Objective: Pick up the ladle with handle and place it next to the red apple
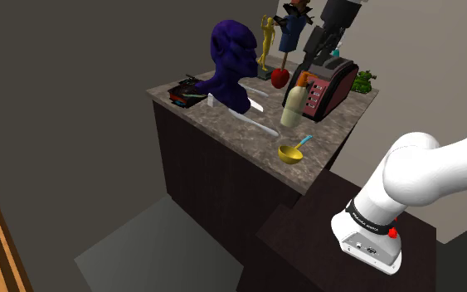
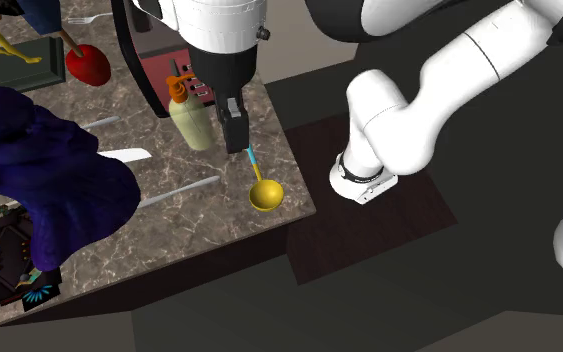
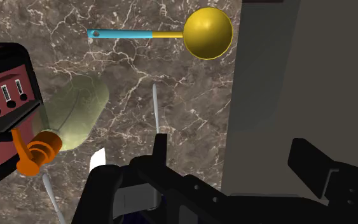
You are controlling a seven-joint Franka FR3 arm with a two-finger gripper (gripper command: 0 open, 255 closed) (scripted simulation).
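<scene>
The claw [image 2: 236, 142] is open and empty. In the wrist view its two fingers [image 3: 104, 188] stand wide apart, with the bench's edge and the floor beyond it between them. It hangs above the bench and touches nothing. Near it, and lower, stands a pale bottle [image 3: 75, 114] with an orange cap, and just beyond the bottle is a red device [image 3: 2, 89]. The ladle [image 3: 204, 32] lies flat on the bench ahead of the claw, with its yellow bowl close to the bench's edge and its blue-ended handle free on all sides. The apple [image 2: 87, 65] is well apart from the claw, on the far side of the bottle and the device.

I judge the step to be the approach, before any grasp. The next move asks the claw to go forward over the handle. It should probably turn so that the fingers come across it, then descend and close.
</scene>
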